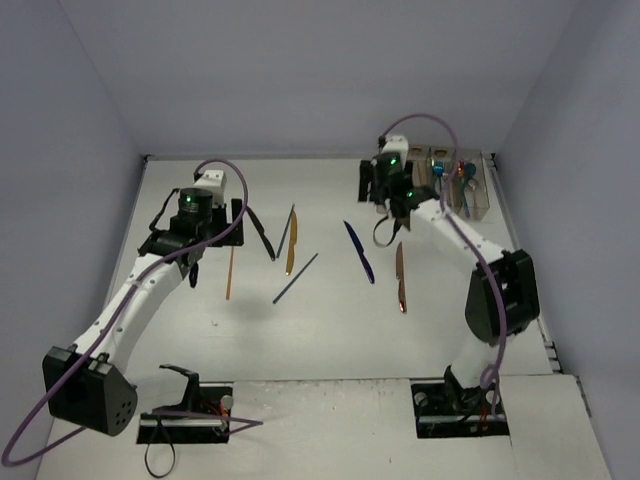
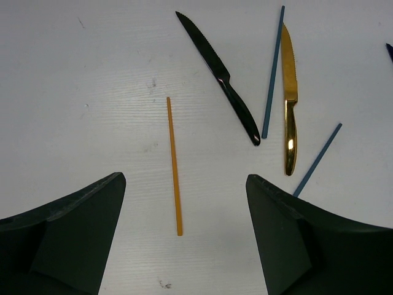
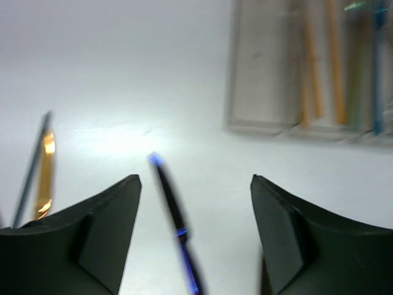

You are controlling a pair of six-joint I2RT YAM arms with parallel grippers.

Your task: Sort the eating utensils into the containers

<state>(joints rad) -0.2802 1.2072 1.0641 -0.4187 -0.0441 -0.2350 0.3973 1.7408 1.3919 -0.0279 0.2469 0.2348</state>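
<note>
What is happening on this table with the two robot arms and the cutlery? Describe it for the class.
Utensils are being sorted into the clear bins at the far right, which already hold some sorted pieces. The left pincer hovers open over an orange chopstick, with a black knife and a gold knife lying nearby. The right pincer is open and empty near the bins, above a blue knife on the table.

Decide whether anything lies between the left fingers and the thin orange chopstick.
Nothing visible does: the thin orange chopstick lies on the white table, framed by the open left fingers; the black serrated knife lies clear of it.
</note>
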